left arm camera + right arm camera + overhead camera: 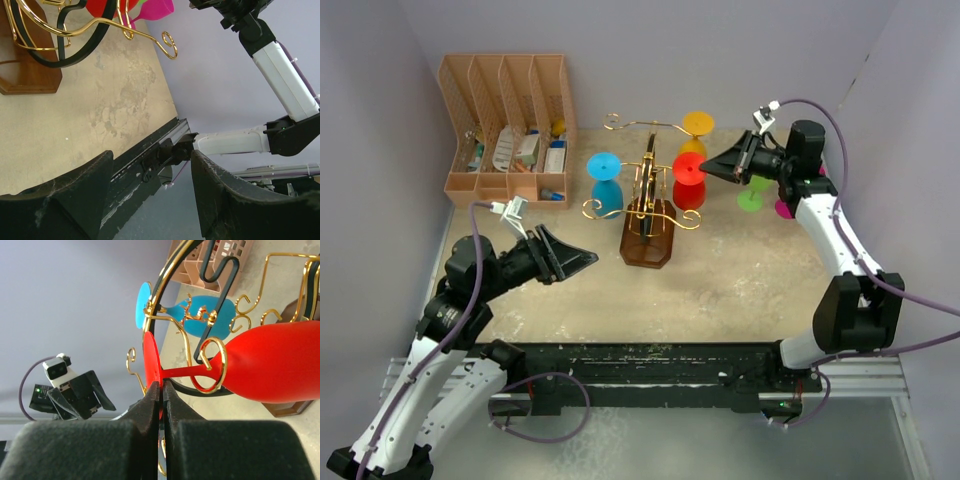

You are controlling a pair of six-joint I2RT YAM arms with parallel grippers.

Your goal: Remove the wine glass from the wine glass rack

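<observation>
Cannot make out small items (517, 150) in the organiser (448, 125). Cut off at right wrist view's right edge: red glass (280, 365). Half hidden behind right arm (823, 228): green glass (750, 201).

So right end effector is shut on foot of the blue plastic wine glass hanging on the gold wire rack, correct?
No: the right end effector is shut on the foot of the red plastic wine glass hanging on the gold wire rack, per right wrist view.

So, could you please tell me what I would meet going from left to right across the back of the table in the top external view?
tan file organiser → blue wine glass → wine glass rack → red wine glass → yellow wine glass → green glass → pink glass
</observation>
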